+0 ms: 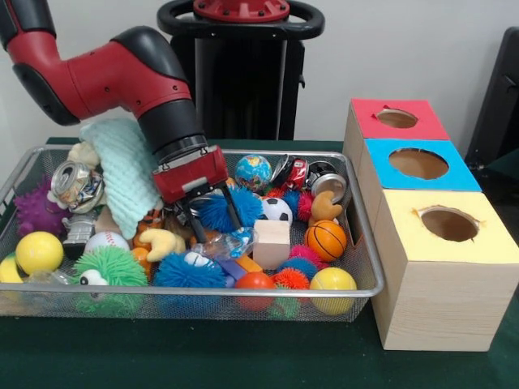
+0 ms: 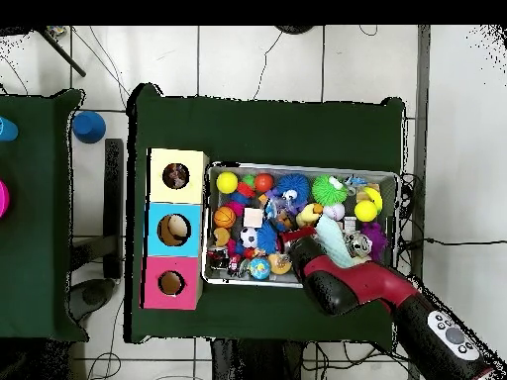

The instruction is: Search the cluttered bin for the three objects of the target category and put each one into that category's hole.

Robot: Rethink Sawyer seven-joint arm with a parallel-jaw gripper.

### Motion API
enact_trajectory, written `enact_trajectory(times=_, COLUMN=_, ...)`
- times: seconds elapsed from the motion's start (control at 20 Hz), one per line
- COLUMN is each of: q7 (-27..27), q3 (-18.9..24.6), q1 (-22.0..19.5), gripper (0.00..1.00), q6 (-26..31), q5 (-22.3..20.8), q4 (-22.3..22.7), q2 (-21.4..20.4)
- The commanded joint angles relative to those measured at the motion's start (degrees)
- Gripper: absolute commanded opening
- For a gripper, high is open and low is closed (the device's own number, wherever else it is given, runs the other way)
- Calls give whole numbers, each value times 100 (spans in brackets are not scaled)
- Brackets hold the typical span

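Note:
The wire mesh bin (image 1: 243, 290) is full of mixed toys; it also shows in the overhead view (image 2: 297, 166). My gripper (image 1: 212, 219) hangs low in the middle of the bin, also seen from overhead (image 2: 289, 228). Its fingers (image 1: 233, 212) are spread and open, with a blue spiky puffer ball (image 1: 219, 209) right between or just behind them. I make out no rope ball in the bin; any are hidden under the clutter. The yellow-topped box's hole (image 1: 448, 224) is at the right; from overhead this hole (image 2: 175, 176) shows something dark and mottled inside.
Blue-topped box (image 1: 418, 164) and red-topped box (image 1: 396, 118) stand behind the yellow one. In the bin: teal knit cloth (image 1: 126, 170), crushed can (image 1: 75, 185), wooden block (image 1: 271, 243), small basketball (image 1: 326, 240), soccer ball (image 1: 276, 210), green puffer (image 1: 109, 267), yellow balls (image 1: 39, 251).

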Motion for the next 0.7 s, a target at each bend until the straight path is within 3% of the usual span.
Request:
enact_trajectory(times=0.05, q7=-153, q3=-23, q1=9, gripper=100, q6=814, q5=-188, q4=-386, q2=834)
enact_trajectory(times=0.4, q7=-270, q3=34, q1=17, gripper=100, q6=928, q5=-168, q4=-312, q2=995)
enact_trajectory(times=0.7, q7=304, q3=-412, q1=562, gripper=100, q6=358, q5=-185, q4=-147, q2=595)
